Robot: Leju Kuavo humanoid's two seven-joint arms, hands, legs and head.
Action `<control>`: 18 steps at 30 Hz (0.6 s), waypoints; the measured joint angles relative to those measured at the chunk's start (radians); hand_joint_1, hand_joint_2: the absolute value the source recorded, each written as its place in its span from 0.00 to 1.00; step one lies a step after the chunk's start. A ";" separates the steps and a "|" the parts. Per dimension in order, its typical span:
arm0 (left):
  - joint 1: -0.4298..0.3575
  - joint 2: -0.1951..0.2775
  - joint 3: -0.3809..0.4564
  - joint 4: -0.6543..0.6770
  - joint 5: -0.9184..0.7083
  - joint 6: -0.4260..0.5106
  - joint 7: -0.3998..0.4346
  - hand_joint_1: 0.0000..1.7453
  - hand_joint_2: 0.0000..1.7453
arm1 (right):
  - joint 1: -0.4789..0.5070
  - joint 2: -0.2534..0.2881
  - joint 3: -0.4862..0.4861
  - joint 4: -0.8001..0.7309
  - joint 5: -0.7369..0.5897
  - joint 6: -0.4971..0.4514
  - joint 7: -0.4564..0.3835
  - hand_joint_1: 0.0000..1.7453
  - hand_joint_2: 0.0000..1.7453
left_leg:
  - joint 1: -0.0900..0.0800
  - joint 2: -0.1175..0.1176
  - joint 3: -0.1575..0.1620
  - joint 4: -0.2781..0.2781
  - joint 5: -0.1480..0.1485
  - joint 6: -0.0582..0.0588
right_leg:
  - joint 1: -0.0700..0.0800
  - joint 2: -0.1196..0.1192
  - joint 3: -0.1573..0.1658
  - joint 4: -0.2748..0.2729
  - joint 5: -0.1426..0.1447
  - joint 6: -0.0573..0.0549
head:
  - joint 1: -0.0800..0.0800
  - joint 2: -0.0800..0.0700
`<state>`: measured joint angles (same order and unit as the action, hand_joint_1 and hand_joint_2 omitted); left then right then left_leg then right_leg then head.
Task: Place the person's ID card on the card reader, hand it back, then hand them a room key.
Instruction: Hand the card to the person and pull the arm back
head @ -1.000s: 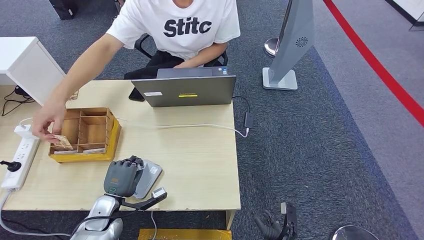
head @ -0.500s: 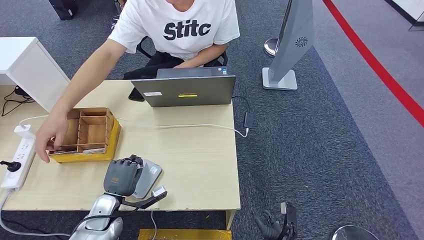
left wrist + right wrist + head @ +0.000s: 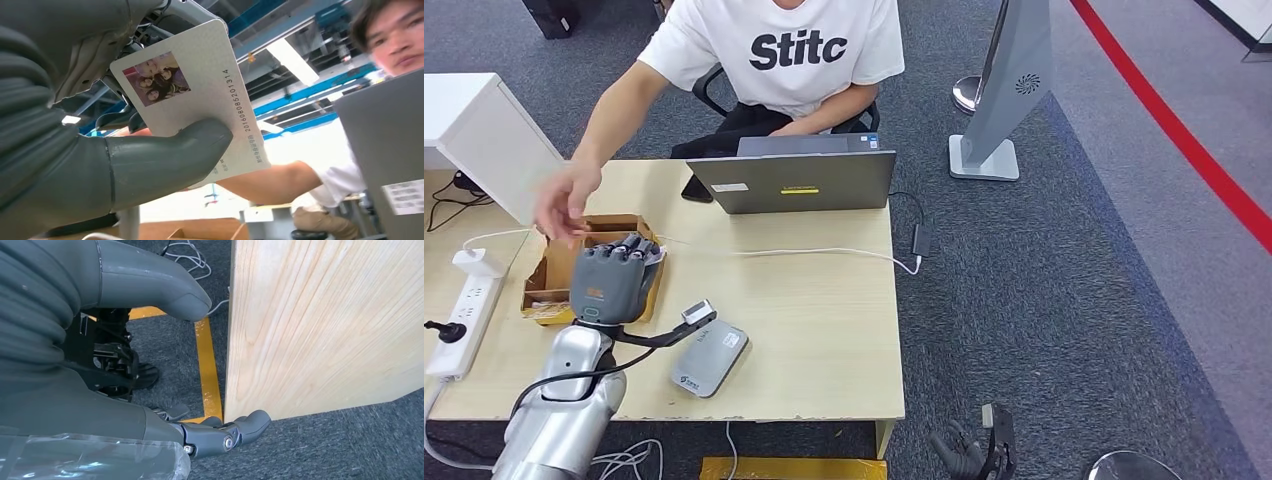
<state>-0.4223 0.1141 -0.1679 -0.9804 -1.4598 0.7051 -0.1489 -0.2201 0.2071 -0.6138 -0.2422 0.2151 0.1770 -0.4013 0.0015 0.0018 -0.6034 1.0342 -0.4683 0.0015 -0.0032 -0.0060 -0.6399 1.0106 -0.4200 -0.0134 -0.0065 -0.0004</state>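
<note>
Person's hand (image 3: 567, 200) and wooden organizer (image 3: 546, 285) crowd left robot hand (image 3: 609, 280); laptop (image 3: 792, 182) blocks beyond.

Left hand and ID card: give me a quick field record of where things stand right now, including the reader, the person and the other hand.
left hand: raised above the wooden organizer, gripping the card
ID card: pinned by the thumb, photo side facing the wrist camera
card reader: flat on the table, nothing on it
wooden organizer: on the table's left, partly hidden by the left hand
person's hand: reaching over the table just beyond the left hand, not touching the card
right hand: hanging low beside the table, holding nothing
</note>
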 joint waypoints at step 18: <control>-0.013 0.009 0.003 -0.007 0.000 0.000 0.000 0.88 1.00 | 0.000 0.000 0.001 0.000 -0.002 0.000 0.000 0.00 1.00 | 0.000 0.000 0.000 0.000 0.000 0.000 | 0.000 0.000 0.000 0.000 0.000 0.000 | 0.000 0.000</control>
<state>-0.4353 0.1233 -0.1652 -0.9876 -1.4599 0.7050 -0.1484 -0.2201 0.2073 -0.6130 -0.2422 0.2132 0.1770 -0.4013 0.0014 0.0019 -0.6034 1.0343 -0.4684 0.0015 -0.0032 -0.0060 -0.6400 1.0106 -0.4199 -0.0135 -0.0066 -0.0004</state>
